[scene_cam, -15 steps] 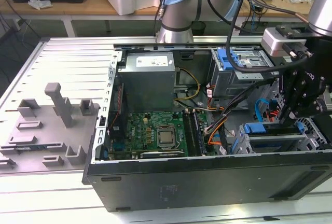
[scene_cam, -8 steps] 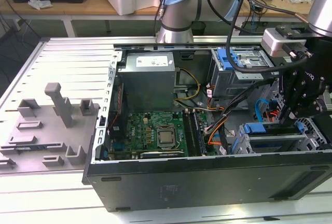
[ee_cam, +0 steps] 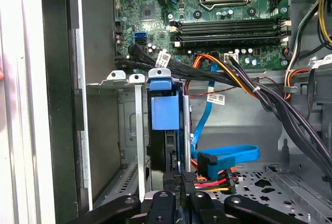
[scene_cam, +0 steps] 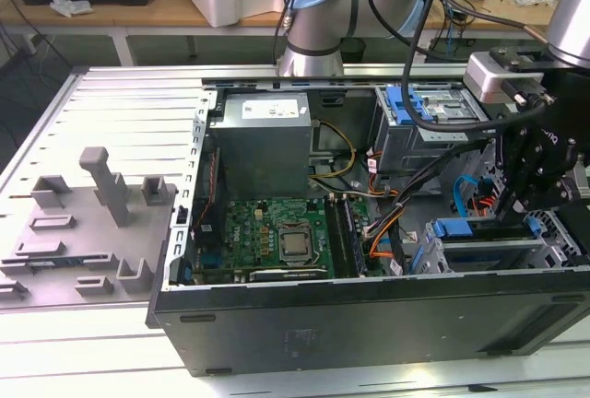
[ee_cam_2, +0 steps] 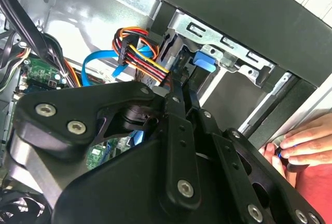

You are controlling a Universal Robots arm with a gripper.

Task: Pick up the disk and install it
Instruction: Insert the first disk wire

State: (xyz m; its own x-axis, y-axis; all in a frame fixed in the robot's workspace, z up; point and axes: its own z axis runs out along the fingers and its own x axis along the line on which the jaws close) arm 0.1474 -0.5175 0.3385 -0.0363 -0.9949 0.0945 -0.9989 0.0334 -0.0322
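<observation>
step: gripper (ee_cam: pixel 179 182) is seating the disk (ee_cam: pixel 165 111) in the drive cage (ee_cam: pixel 132 130) | jaws: pinching the disk's edge | need: straight push

The open computer case (scene_cam: pixel 369 315) lies on its side on the slatted table (scene_cam: pixel 101 103). Inside the case, the motherboard (scene_cam: pixel 277 232) sits at the middle. The power supply (scene_cam: pixel 263 135) is behind the motherboard. The drive cage (scene_cam: pixel 489 255) stands to the exterior view's right of the motherboard, and the disk (ee_cam: pixel 165 111) sits in that cage. The gripper (scene_cam: pixel 512 209) hangs just above the cage. A fixture block (scene_cam: pixel 92 228) lies on the table beside the case, on the exterior view's left.
</observation>
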